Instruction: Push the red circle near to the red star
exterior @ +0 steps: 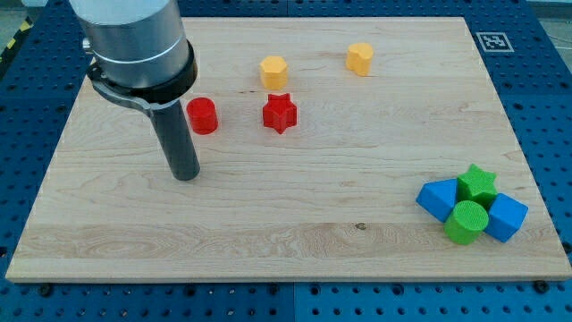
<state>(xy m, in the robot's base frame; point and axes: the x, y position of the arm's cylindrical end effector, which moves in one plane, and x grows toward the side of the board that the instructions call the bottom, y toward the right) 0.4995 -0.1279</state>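
Eight small blocks lie on the pale wooden counter (pixel 295 224), which sits on a blue perforated base (pixel 545 54). Two of them are red: the red circle (pixel 203 115), a short upright cylinder, stands toward the view's upper left, and the red star (pixel 280 113) stands to its right at about the same height in the view, near it but with a clear strip of bare wood between them. Above the star and slightly to the left is a yellow hexagonal block (pixel 273 72); a second yellow block (pixel 360 58), heart-shaped, sits farther to the view's right, close to the counter's top edge.

My tool is a plain dark rod under a grey cylindrical housing (pixel 134 40), so it has nothing that opens or closes and it holds nothing. My tip (pixel 185 175) rests at the counter's surface below and just to the left of the red circle, apart from it; the rod's shaft rises just beside the circle's left edge, and I cannot tell whether they touch.

Well apart from all this, in the view's lower right corner, four blocks huddle together: a green star (pixel 477 183), a green cylinder (pixel 466 221), a blue block (pixel 439 199) on the left and another blue block (pixel 507 216) on the right
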